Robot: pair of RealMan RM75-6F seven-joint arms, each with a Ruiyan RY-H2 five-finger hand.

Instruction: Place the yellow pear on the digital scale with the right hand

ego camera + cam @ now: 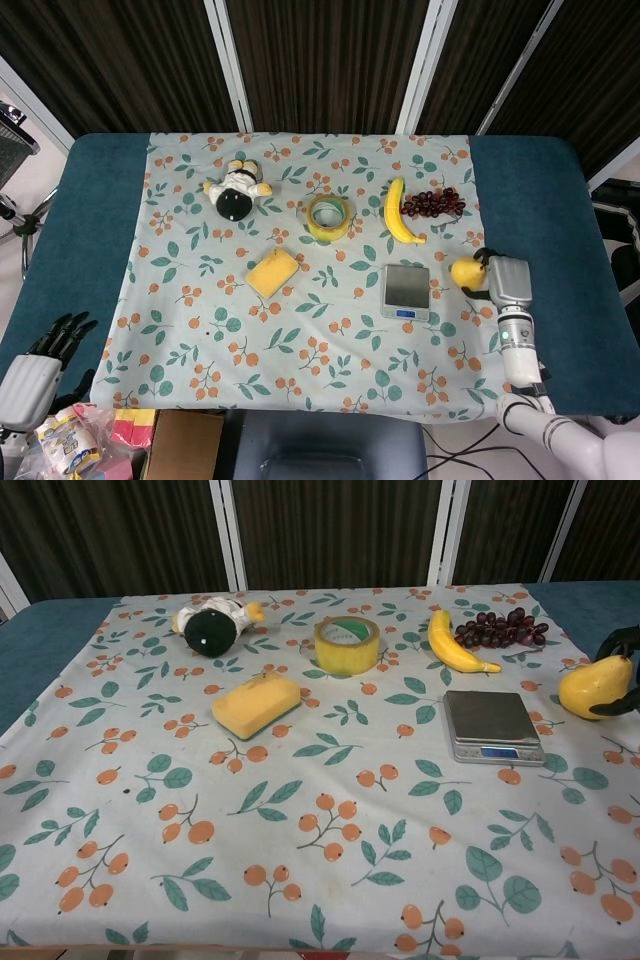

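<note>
The yellow pear [465,272] [592,686] is at the right edge of the patterned cloth, just right of the digital scale [406,291] [492,725]. My right hand [503,280] is against the pear's right side, and its dark fingers [624,642] curl around the fruit from behind and in front, gripping it. The scale's steel platform is bare. My left hand [42,356] hangs off the table's near left corner with its fingers spread and nothing in it; the chest view does not show it.
A banana [398,212] and dark grapes [433,203] lie behind the scale. A tape roll [329,216], a yellow sponge [273,272] and a stuffed toy [236,190] lie further left on the cloth [200,320].
</note>
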